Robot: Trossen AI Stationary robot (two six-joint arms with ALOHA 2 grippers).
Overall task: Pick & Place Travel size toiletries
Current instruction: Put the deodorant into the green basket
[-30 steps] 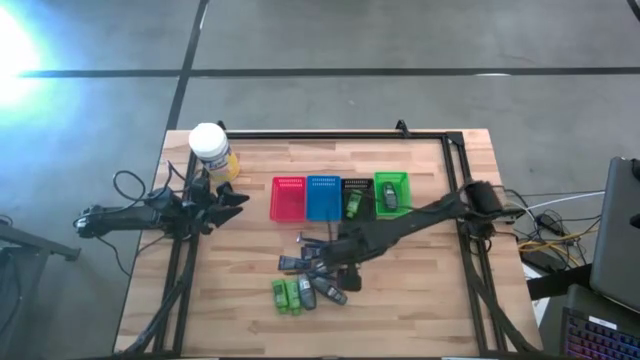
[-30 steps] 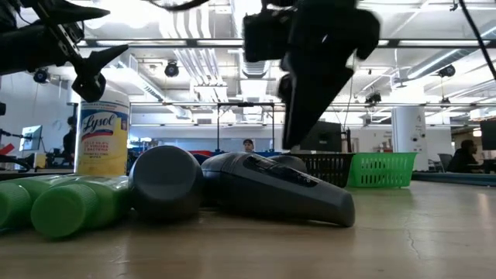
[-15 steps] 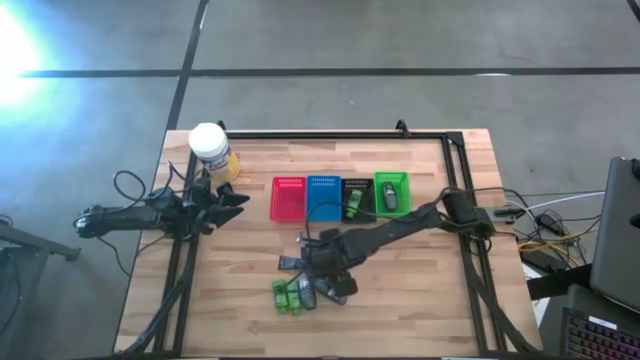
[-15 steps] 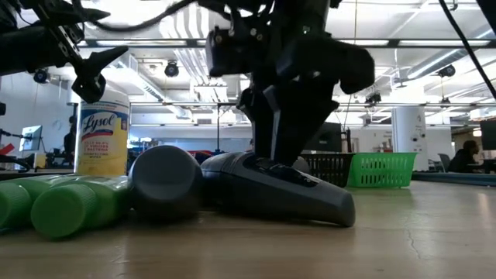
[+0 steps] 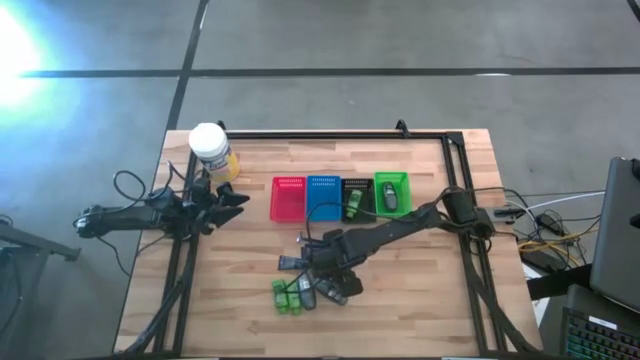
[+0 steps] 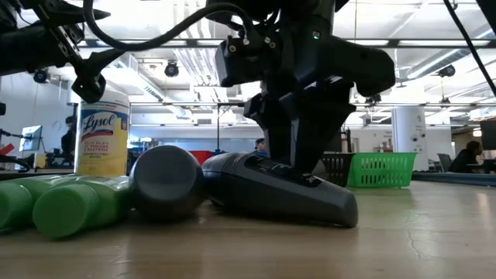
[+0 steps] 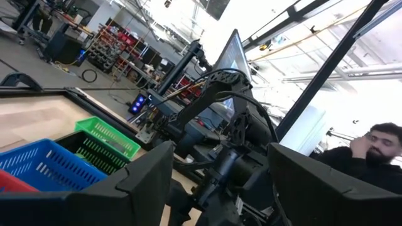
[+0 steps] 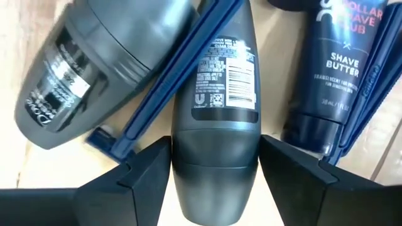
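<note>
The travel size toiletries lie in a pile on the near middle of the table [image 5: 310, 285]. It holds green bottles [image 6: 62, 205], dark grey bottles and thin blue razors [image 8: 169, 81]. My right gripper [image 5: 325, 272] stands over the pile, down on a dark grey bottle [image 8: 217, 81] that lies flat. A second grey bottle [image 8: 88, 69] and a dark shave-butter tube [image 8: 342, 63] lie beside it. My left gripper [image 5: 235, 198] waits open above the table's left side. My right gripper [image 8: 215, 166] comes from above, pointing down, with one finger [image 8: 147, 172] on each side of the bottle's plain end [image 8: 215, 150] below the label. The fingers lie across the bottle. It lies on its side on the table [image 6: 271, 190], resting among the other items.
Red [image 5: 288, 198], blue [image 5: 323, 197], black [image 5: 355, 198] and green [image 5: 391, 192] baskets stand in a row beyond the pile. The black one holds a green item, the green one a dark item. A white-lidded yellow jar [image 5: 210, 148] stands at the far left corner.
My right gripper has come down from above the pile. It now sits on the dark grey bottle with a finger on each side. The bottle has stayed on the table.
</note>
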